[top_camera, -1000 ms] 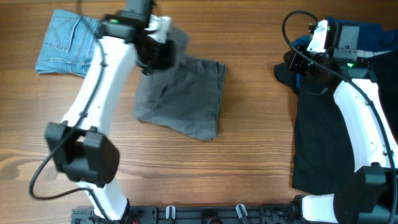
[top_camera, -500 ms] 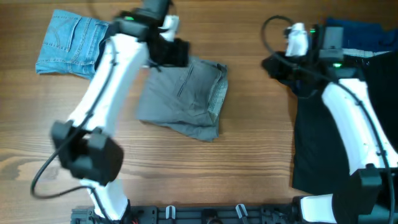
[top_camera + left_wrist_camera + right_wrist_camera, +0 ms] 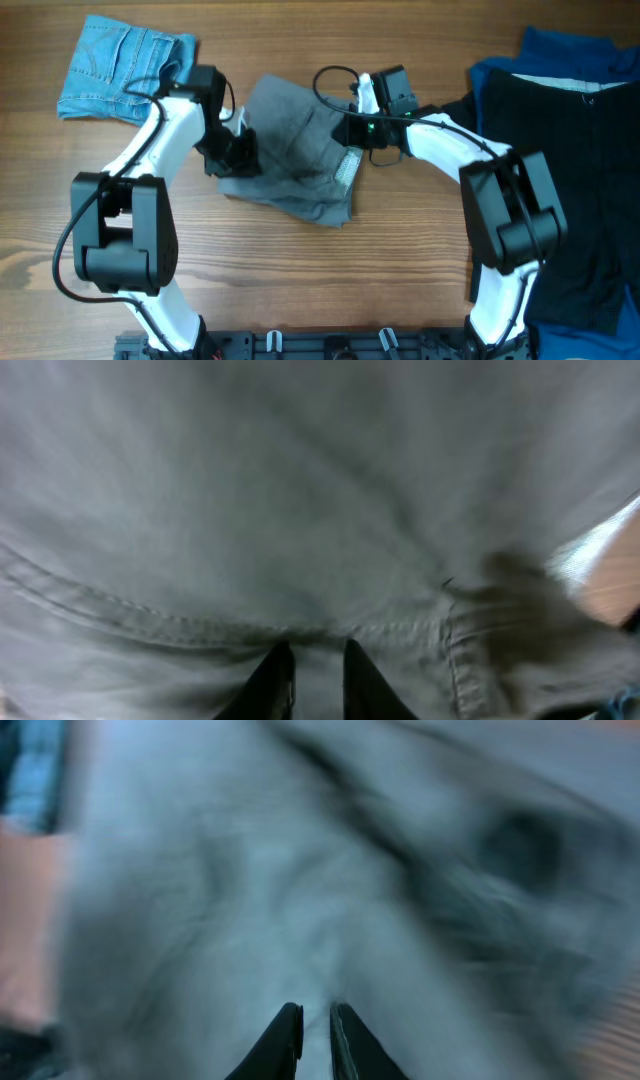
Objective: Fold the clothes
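The left gripper [image 3: 310, 682] is just above the grey shorts [image 3: 295, 150] at their left edge. The right gripper [image 3: 316, 1032], fingers almost pressed together, is sitting at their right edge, though blur is hiding any grasp. The shorts are lying rumpled mid-surface [image 3: 400, 260], between denim shorts [image 3: 115, 65] and a black garment [image 3: 590, 180].

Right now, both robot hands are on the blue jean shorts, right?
No. The left hand and the right hand are both on the grey shorts, not the blue jean shorts, which lie alone off to the left. The overhead view shows it.
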{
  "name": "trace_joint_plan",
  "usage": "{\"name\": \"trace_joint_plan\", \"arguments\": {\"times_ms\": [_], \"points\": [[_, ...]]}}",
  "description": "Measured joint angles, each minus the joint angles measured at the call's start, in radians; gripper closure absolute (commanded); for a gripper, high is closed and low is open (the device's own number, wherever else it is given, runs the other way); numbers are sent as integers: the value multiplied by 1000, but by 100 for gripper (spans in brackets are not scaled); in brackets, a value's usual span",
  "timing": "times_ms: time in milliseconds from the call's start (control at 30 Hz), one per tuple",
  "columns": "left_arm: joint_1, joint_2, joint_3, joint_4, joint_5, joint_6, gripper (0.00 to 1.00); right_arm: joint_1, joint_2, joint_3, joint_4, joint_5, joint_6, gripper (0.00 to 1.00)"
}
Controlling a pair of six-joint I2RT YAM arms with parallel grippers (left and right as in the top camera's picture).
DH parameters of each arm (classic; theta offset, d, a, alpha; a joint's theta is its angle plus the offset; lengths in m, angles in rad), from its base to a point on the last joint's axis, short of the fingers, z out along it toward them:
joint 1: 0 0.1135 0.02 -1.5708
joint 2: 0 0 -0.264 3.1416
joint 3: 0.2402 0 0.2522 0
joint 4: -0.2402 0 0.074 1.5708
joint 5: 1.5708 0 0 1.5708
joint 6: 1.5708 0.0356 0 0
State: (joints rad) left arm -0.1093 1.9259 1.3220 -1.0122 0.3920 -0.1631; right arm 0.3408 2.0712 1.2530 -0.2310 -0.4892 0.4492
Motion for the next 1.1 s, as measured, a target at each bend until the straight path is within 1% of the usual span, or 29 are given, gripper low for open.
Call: {"name": "trace_joint_plan", "arguments": {"times_ms": [100,167,200,267,333,400,467,500,567,600,633,667,700,733,800,833,900,967,1000,1067,1100], "points": [[0,0,-76,26,-14,2,69,-35,0,5,-36,16,6,83],[0,0,-99,25,-37,3,68,-65,-18,8,-116,21,0,80],[0,0,-100,29,-51,4,68,-73,-27,9,-142,24,-6,80],[2,0,-102,56,-75,4,69,-93,-71,4,-232,34,-62,80],[10,0,-106,137,-92,-1,69,-106,-160,-3,-321,9,-159,82],[16,0,-108,211,-100,-8,69,-81,-254,-3,-397,-31,-235,81],[18,0,-108,248,-107,-12,68,-34,-299,-3,-436,-51,-283,77],[18,0,-108,254,-108,-15,67,0,-303,-3,-439,-58,-304,74],[18,0,-108,261,-111,-15,67,63,-288,-3,-424,-62,-326,66],[18,0,-108,262,-111,-15,67,103,-268,-3,-378,-65,-334,67],[18,0,-108,262,-111,-15,67,128,-248,-3,-348,-68,-343,76],[18,0,-108,262,-111,-15,67,152,-220,-3,-322,-68,-346,91],[18,0,-108,262,-111,-15,67,174,-187,-3,-313,-66,-345,96],[18,0,-108,263,-111,-15,66,188,-153,-2,-349,-60,-336,96],[18,0,-108,261,-110,-15,61,199,-85,0,-478,-52,-315,96],[18,0,-108,257,-110,-16,57,199,-72,0,-547,-49,-311,96],[18,0,-108,257,-119,-18,55,198,-70,-2,-624,-21,-293,95],[18,0,-108,257,-134,-19,57,198,-70,-2,-620,2,-270,89],[18,0,-107,249,-134,-19,59,198,-70,-2,-616,5,-261,87],[18,1,-83,173,-123,-20,67,195,-74,2,-616,15,-260,87],[18,0,-46,99,-74,-22,70,186,-89,13,-616,39,-261,87]]}}
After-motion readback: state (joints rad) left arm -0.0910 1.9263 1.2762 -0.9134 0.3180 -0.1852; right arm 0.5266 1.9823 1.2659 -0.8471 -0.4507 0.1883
